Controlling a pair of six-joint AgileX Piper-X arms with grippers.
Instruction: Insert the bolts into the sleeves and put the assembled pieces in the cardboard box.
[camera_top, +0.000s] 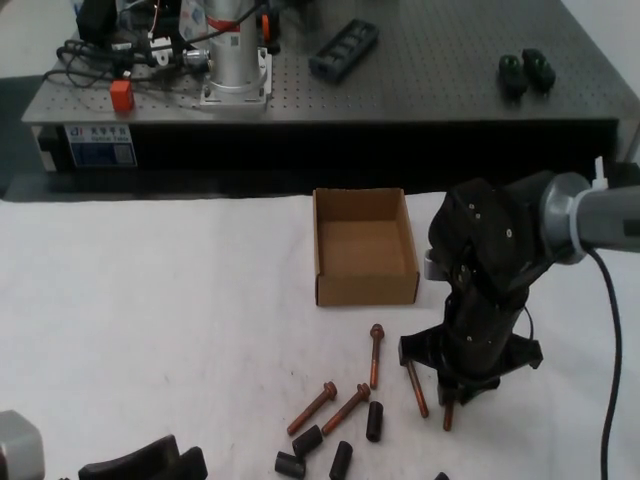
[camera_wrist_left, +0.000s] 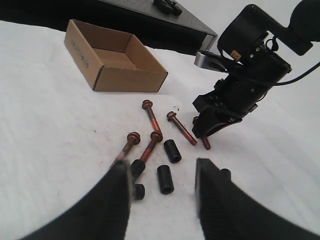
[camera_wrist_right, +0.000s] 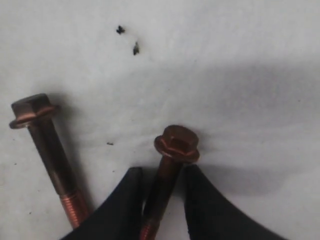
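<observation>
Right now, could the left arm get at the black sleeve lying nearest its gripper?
Probably yes. The left gripper is open, and the sleeve lies uncovered on the cloth just ahead of its gap. The right gripper stands farther off, at a bolt.

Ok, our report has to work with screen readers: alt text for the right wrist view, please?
Two black fingers close on the shank of a copper-coloured bolt, seen against a white cloth. A second bolt lies on the cloth beside it.
</observation>
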